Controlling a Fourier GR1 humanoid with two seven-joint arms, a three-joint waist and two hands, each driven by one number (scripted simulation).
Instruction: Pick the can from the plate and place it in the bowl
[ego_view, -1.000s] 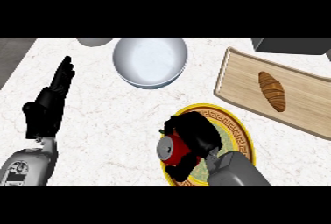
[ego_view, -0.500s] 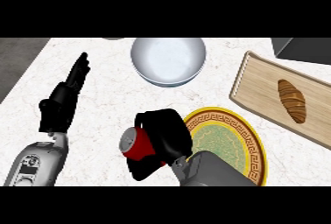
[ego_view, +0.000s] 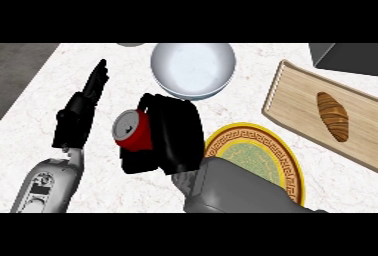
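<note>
While you look down from the head view, your right hand (ego_view: 173, 132) sits at the middle of the scene with its black fingers and thumb curled round the can (ego_view: 133, 131), clamped on it. The can is red with a silver top, and that top faces left and slightly upward, so the can lies tilted in the grasp rather than upright. It is off the plate (ego_view: 284, 160): you see it over the bare white marbled counter (ego_view: 244, 107), just left of the plate's yellow patterned rim, and below and to the left of the bowl (ego_view: 193, 67). Whether the can touches the counter you cannot tell, since the hand hides its underside. The bowl is pale and round and stands near the counter's far edge; nothing lies in it. Your grey right forearm covers the plate's lower left part. To the right of the plate lies a wooden cutting board (ego_view: 295, 100) carrying a brown croissant (ego_view: 332, 116). Your left hand (ego_view: 80, 112) rests at the left of the view, fingers straight and apart from everything, pointing away from you above the counter.
</note>
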